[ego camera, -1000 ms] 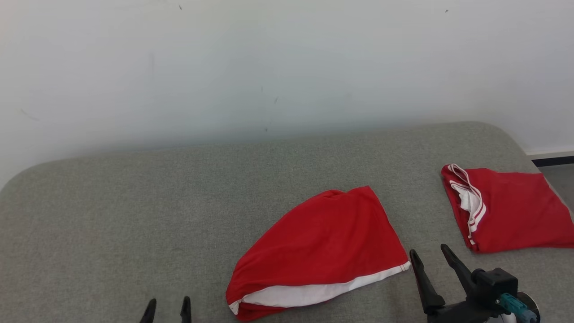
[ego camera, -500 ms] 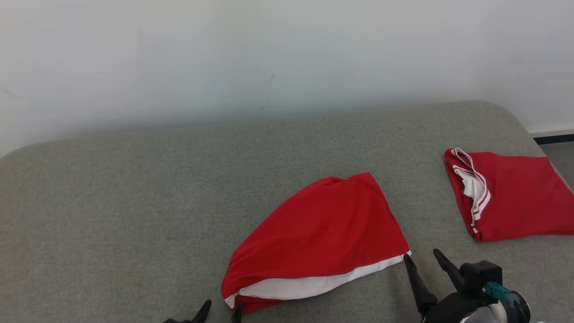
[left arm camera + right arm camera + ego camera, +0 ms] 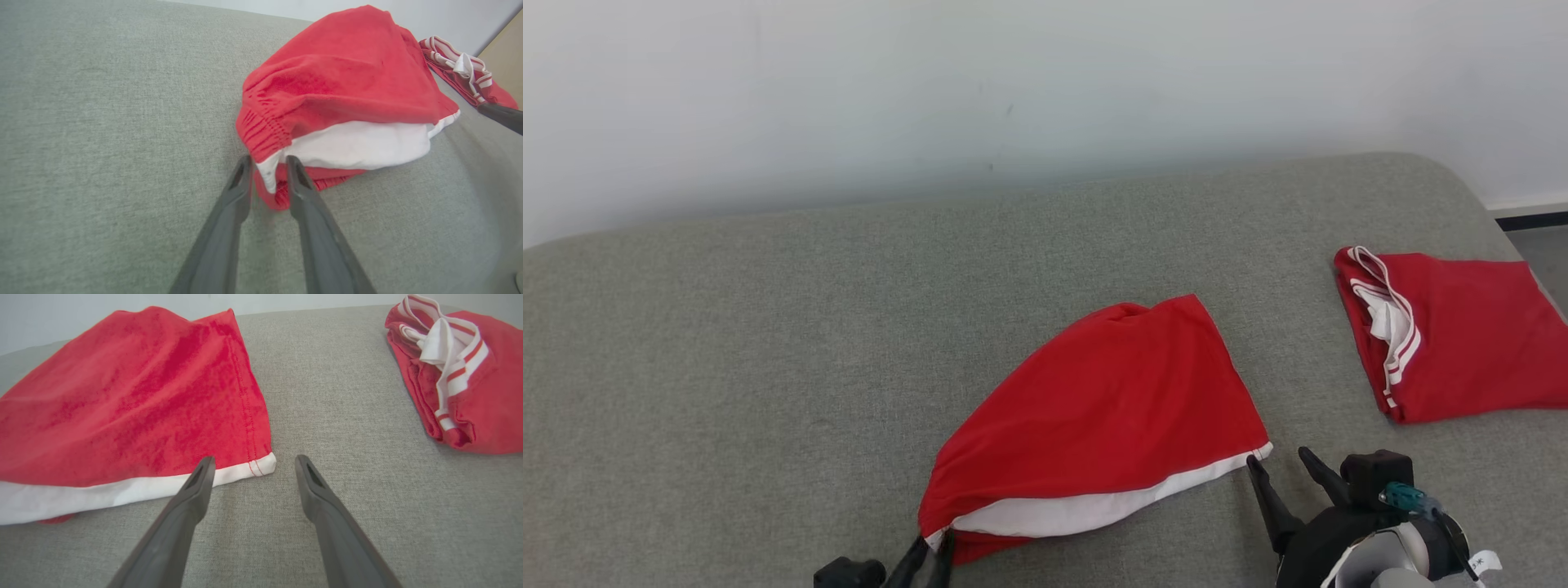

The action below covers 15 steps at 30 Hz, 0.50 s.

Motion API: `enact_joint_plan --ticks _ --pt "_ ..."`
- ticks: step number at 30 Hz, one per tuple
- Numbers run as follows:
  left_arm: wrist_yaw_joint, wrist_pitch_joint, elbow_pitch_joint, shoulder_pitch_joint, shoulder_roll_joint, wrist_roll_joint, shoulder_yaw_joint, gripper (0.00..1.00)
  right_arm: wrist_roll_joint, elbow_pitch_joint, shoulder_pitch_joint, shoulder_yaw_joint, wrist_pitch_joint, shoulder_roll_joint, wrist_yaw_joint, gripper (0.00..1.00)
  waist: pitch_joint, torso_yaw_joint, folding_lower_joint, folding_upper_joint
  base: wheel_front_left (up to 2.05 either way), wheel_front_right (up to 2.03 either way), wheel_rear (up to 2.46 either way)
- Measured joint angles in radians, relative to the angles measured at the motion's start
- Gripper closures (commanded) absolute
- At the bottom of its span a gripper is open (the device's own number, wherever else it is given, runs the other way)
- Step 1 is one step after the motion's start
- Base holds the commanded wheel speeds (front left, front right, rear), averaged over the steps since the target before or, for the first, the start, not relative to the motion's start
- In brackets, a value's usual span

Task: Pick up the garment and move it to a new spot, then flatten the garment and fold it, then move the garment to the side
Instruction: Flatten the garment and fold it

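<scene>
Left wrist view: the left gripper (image 3: 267, 163) has come in from the near left, jaws narrowing astride the garment (image 3: 347, 81) at its near-left corner, though a firm pinch I cannot tell. The right gripper (image 3: 253, 462), jaws wide apart, waits at the near-right corner; the garment lies flat on the couch (image 3: 768, 367), so pickup seems close.

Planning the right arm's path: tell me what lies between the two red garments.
Bare grey surface, from centre garment to folded garment, in the head view.

Bare grey fabric surface (image 3: 727, 327) stretches wide on the left and along the far side up to the wall (image 3: 1013, 82). The red shorts (image 3: 1094, 416) fill the near middle, a folded red garment (image 3: 1470, 335) the right edge; an open lane separates them.
</scene>
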Motion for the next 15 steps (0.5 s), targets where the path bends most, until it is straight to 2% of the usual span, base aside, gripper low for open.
enact_joint_plan --ticks 15 --pt "-0.015 0.0 -0.012 -0.028 0.0 0.015 -0.009 1.0 0.07 0.237 -0.148 0.017 0.011 0.018 0.0 0.0 0.047 0.03 -0.0001 0.0 0.0 0.0 0.0"
